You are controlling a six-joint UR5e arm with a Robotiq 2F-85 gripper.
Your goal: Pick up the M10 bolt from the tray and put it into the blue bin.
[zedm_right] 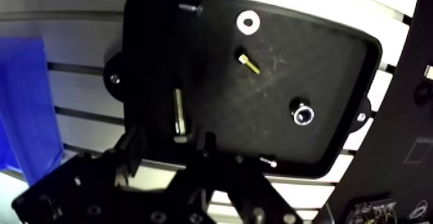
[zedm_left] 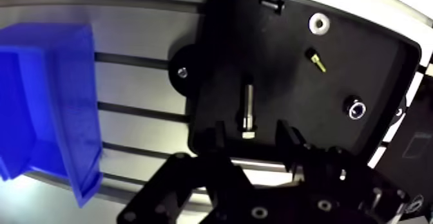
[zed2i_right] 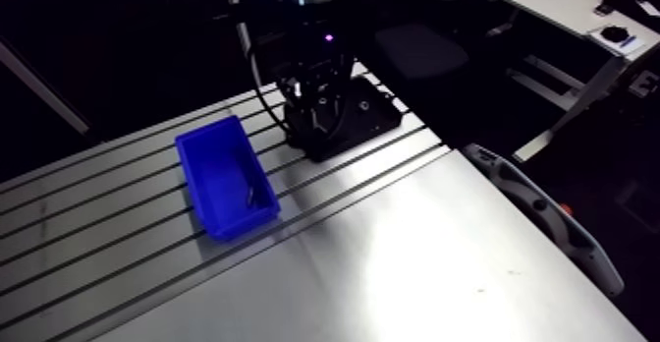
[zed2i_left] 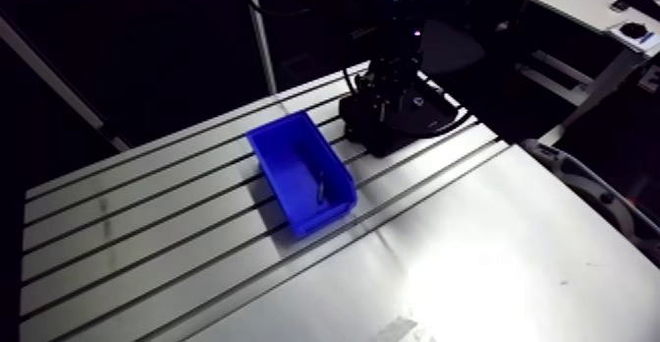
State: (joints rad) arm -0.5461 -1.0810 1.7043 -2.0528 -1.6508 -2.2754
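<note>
A silver M10 bolt (zedm_left: 247,105) lies flat on the black tray (zedm_left: 290,143), its head end nearest the gripper. My gripper (zedm_left: 251,136) hangs low over the tray and is open. Its two dark fingertips (zedm_left: 219,135) stand on either side of the bolt's head end, well apart from it. The blue bin (zed2i_left: 300,169) stands on the slotted table beside the tray, to the side of the gripper in the wrist view. A thin dark object (zed2i_left: 319,186) lies inside the bin. In the arm view the gripper (zed2i_left: 393,76) sits over the tray (zed2i_left: 432,120).
On the tray ahead of the gripper lie a white washer (zedm_left: 318,24), a small brass screw (zedm_left: 316,60), a shiny round nut (zedm_left: 356,107) and a small dark screw (zedm_left: 272,3). The slotted aluminium table (zed2i_left: 147,238) stretches beyond the bin.
</note>
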